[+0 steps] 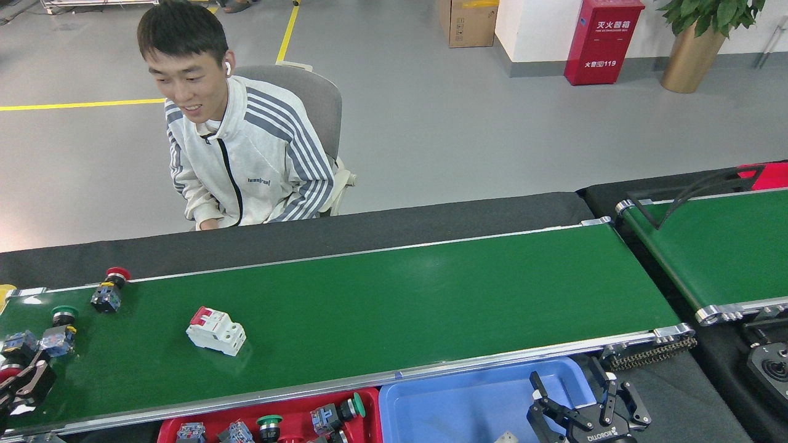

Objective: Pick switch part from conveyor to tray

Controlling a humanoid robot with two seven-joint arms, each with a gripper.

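Right now the switch part [215, 331], a white breaker with a red lever end, lies on the conveyor [431, 295], left of its middle, apart from the pushbutton parts [58, 335] near the left end. My left gripper [24, 383] hovers there; how wide, I cannot tell. My right gripper [585, 409], lettered ROBOTIQ, stands open, empty, over the blue tray [455, 406]. "119" shows on the red cabinet [600, 40].
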